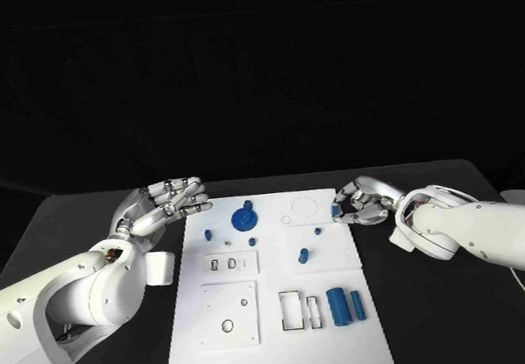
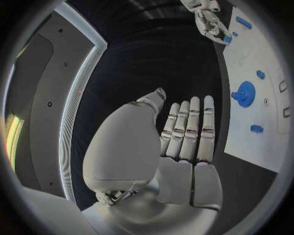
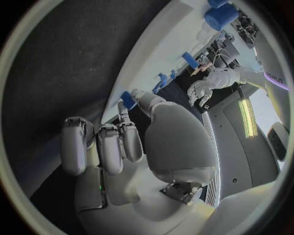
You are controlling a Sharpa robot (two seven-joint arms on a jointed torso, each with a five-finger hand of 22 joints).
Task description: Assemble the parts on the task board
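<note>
The right hand is pinching a small blue part at its fingertips, just beside the task board edge. The left hand is hovering released. Next, it probably needs seating in a board slot.

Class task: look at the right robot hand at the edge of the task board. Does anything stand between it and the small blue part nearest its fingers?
Nothing visible does. The right robot hand is already at the small blue part, at the task board edge.
</note>
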